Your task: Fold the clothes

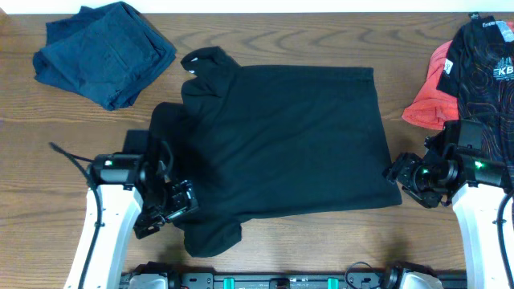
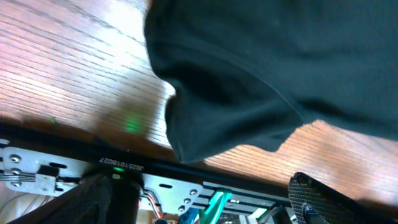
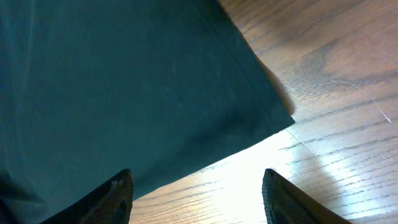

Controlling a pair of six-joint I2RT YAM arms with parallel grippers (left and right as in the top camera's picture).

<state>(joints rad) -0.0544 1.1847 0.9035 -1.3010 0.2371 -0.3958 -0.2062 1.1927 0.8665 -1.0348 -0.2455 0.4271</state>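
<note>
Both sets of jaws stood released and empty: left gripper [image 2: 205, 199] spread wide by the black T-shirt's [image 1: 289, 136] near-left sleeve, right gripper [image 3: 199, 196] parted at its near-right hem corner. It lay flat on the table [image 1: 321, 40].

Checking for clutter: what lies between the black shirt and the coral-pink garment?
Nothing: only bare table shows between black shirt and coral-pink garment, in the overhead view.

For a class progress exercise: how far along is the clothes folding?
Done: the navy garment lies roughly folded. In hand: the black shirt lies spread out; left gripper and right gripper stand open at its near edge, holding nothing. Left: folding it, then the coral-pink garment and the red-lined black one.
</note>
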